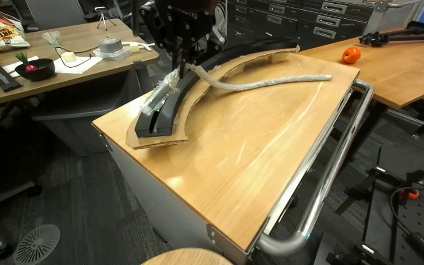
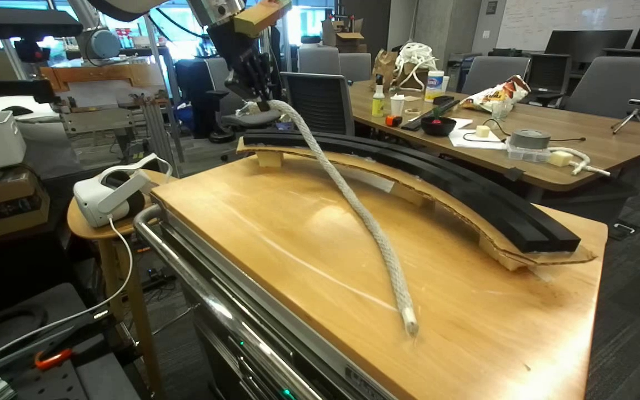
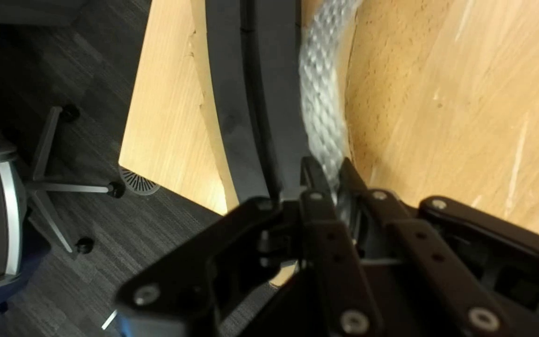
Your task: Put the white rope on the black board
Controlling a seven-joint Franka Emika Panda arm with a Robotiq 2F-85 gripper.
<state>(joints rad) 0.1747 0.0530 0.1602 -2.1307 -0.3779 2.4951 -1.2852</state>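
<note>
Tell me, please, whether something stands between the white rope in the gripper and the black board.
Nothing visible does. In the wrist view, the white rope, pinched in the gripper, appears beside the black board. The cardboard jutting out on that side lies under the board, so it probably blocks nothing.

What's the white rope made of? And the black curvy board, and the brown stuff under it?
The white rope looks like dull braided fibre, maybe cotton or nylon: the wrist view shows its weave. The black board is probably hard plastic, smooth, with a faint sheen and crisp edges. The brown stuff seems to be plain, dull cardboard, because its cut edge shows rough layers.
</note>
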